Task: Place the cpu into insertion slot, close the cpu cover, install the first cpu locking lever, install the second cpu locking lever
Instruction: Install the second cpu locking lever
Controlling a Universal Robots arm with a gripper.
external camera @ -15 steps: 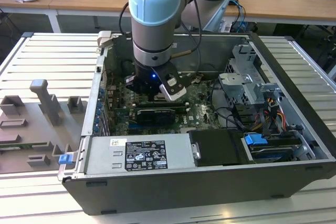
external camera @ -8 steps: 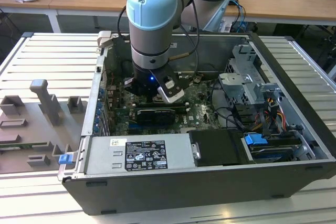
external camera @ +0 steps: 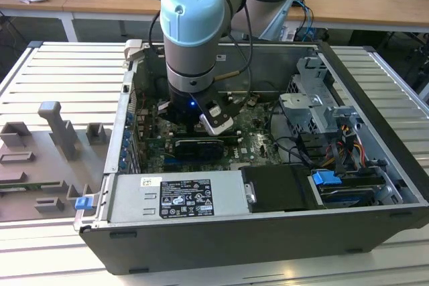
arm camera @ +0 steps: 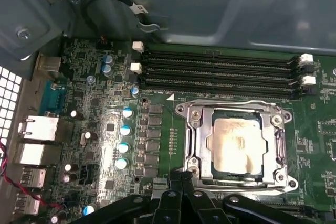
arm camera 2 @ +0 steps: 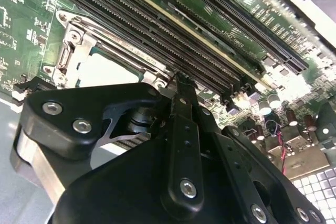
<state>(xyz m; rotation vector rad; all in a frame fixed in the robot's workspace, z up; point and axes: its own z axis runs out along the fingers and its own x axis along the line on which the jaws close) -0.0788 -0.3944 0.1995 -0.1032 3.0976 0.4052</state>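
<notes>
In the exterior view, grey fixture blocks are seen on the slatted desk, on the exterior view's left of the open computer case. The arm is reached down into the case, the gripper being held low over the green motherboard. On the exterior view's right of the gripper, a metal drive cage and a blue latch are seen inside the case.

In the first wrist view, the cpu is seated in the insertion slot, with the cpu cover lying flat around it. The black memory slots are seen just beside the socket. The gripper is held near the socket's edge with its fingers drawn together, nothing being held between them.
</notes>
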